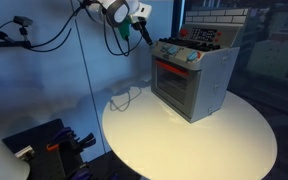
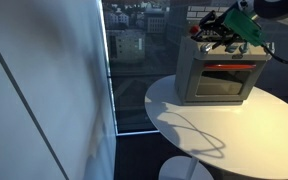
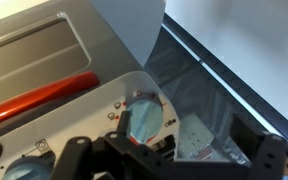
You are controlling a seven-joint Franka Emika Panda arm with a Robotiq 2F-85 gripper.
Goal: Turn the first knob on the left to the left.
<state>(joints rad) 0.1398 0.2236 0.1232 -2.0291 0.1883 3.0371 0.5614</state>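
Round white table [image 1: 234,140] at dark window [image 2: 129,60] bears grey toy oven [image 1: 209,85]; wrist view shows black gripper [image 3: 174,148] spread wide, empty (pale-blue round knob [image 3: 144,120] just ahead).

The toy oven [image 1: 191,75] stands at the far side of the round table [image 1: 184,140], with broad bare tabletop in front of it. The gripper [image 1: 139,33] hangs in open air off the oven's upper corner. In the wrist view, a knob [image 3: 142,118] lies between the spread fingers [image 3: 74,155], and the orange door handle [image 3: 44,98] juts out nearby. Cables [image 1: 44,40] hang in crossing loops.
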